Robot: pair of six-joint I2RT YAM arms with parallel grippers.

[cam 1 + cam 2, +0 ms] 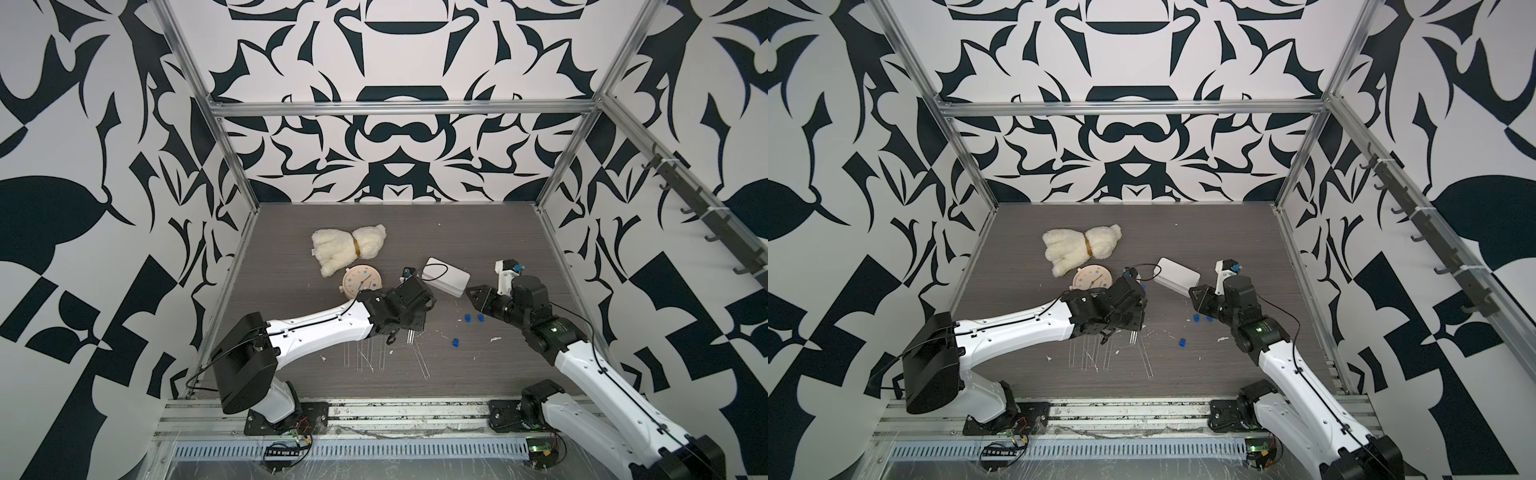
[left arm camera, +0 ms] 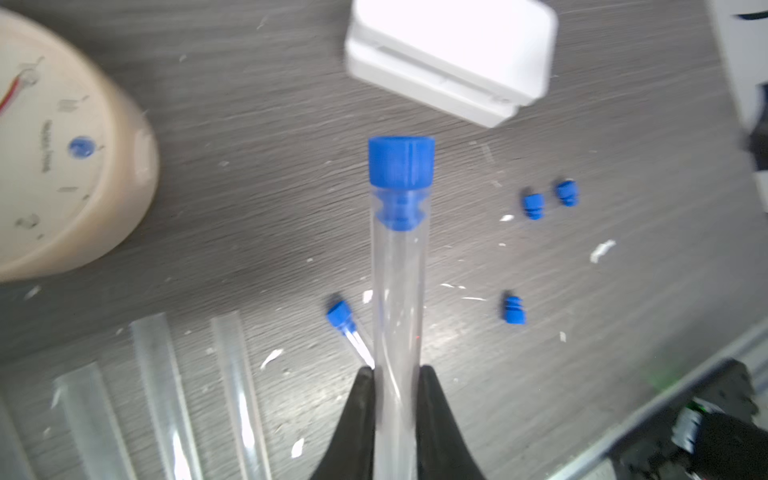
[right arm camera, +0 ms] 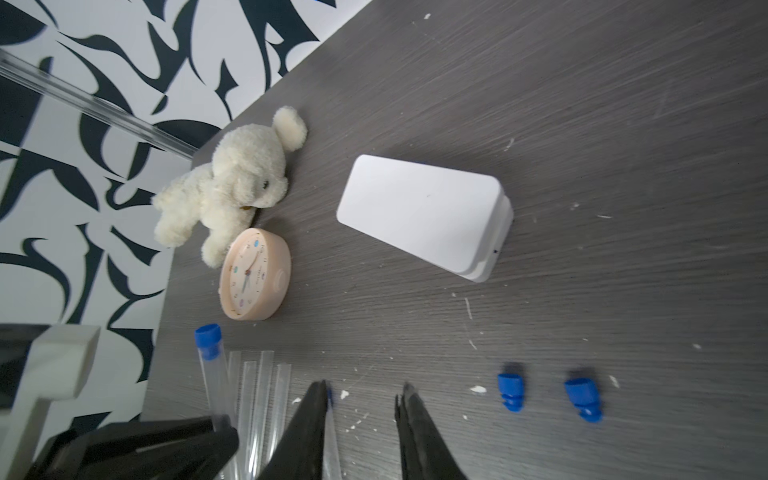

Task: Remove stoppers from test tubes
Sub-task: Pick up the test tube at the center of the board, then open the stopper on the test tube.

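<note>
My left gripper (image 2: 395,374) is shut on a clear test tube (image 2: 399,291), held up off the table. A blue stopper (image 2: 401,162) sits in the tube's mouth. A second stoppered tube (image 2: 340,313) lies on the table just beside it, partly hidden. Several open tubes (image 1: 365,353) lie side by side near the front. Three loose stoppers (image 1: 467,318) (image 1: 481,318) (image 1: 456,343) lie to the right of them. My right gripper (image 3: 361,395) hovers open and empty over the table, left of two loose stoppers (image 3: 510,390).
A cream plush toy (image 1: 349,247), a round pink clock (image 1: 360,282) and a white box (image 1: 446,276) lie behind the work area. White debris flecks (image 2: 601,250) dot the dark table. Metal frame rails border the table.
</note>
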